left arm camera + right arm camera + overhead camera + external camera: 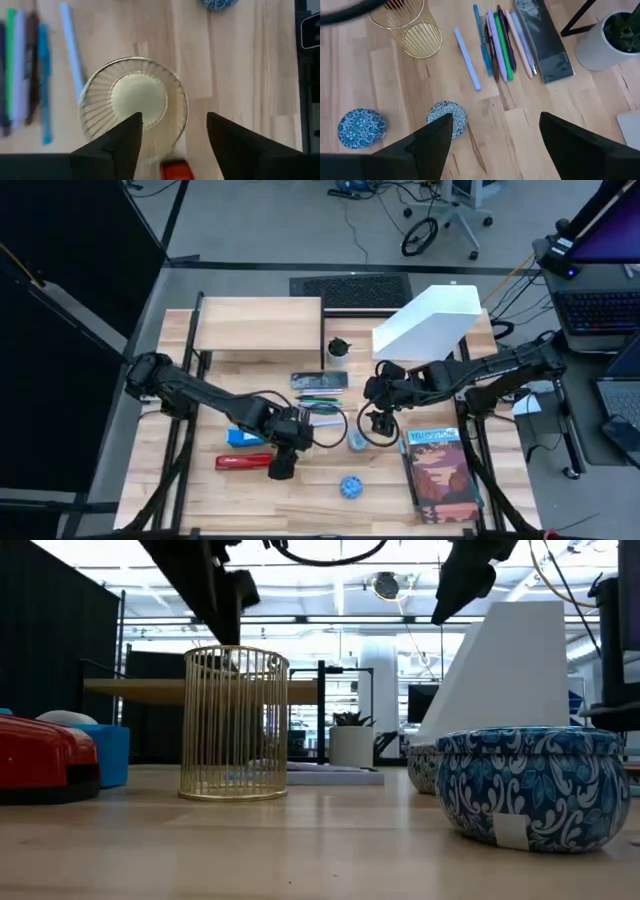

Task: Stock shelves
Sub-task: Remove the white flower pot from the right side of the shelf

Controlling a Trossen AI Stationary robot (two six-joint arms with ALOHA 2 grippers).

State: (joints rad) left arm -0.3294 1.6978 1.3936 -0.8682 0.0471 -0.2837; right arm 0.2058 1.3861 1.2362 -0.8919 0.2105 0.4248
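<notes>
Nearest you on the counter (300,500) sits a blue patterned bowl (530,785), then the gold wire cup (234,723) under your left claw (172,132), spread wide, your right claw (495,135) equally wide beside it, and beyond the cup the wood shelf (260,325) and white file holder (430,320).

Low view: both arms enter from above, their hands cut off by the top edge. The red stapler-like object (40,760) is cropped at the left edge. The white rectangular file holder (510,670) hides the room behind it. High view: the gold wire cup lies beneath the left arm, unseen.
</notes>
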